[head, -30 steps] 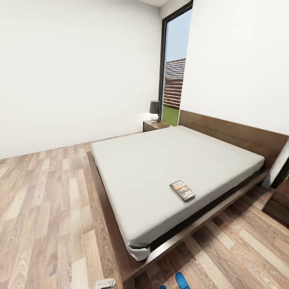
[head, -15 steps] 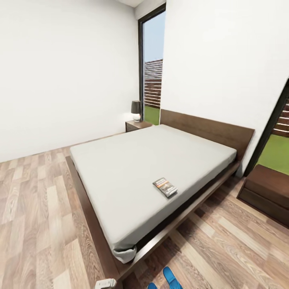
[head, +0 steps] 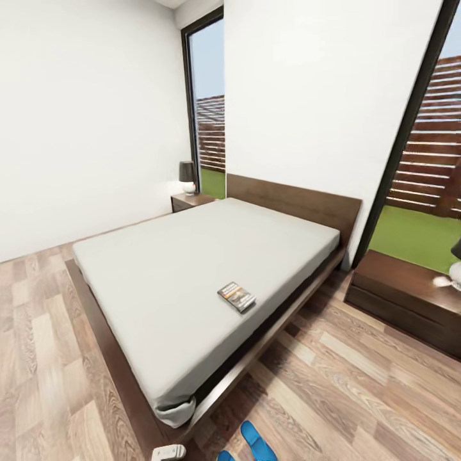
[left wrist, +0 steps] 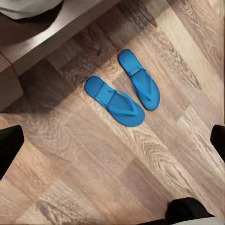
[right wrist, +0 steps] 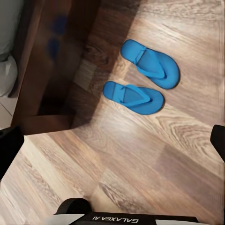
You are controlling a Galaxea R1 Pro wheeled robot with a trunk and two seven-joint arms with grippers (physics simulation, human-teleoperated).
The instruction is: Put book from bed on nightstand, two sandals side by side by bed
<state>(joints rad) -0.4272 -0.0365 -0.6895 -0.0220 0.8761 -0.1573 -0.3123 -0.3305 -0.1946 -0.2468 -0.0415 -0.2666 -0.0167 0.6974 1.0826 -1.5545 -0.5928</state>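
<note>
The book (head: 236, 297) is seen lying flat on the bed (head: 192, 275), near the mattress edge that faces the near nightstand (head: 410, 298), while a second nightstand (head: 189, 202) stands at the far side of the headboard. The two sandals (left wrist: 124, 91) are found close together on the wood floor (head: 358, 390) beside the bed's foot corner, toes angled toward each other. Both grippers' jaws are spread wide, with nothing held.

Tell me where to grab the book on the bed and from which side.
The book lies flat on the mattress of the bed, near the edge facing the floor. It is thin, so a side pinch looks unlikely. Likely best: come from that floor side, descend from above, and close the jaws across its narrow width, or nudge it past the edge first and pinch the overhanging cover.
</note>
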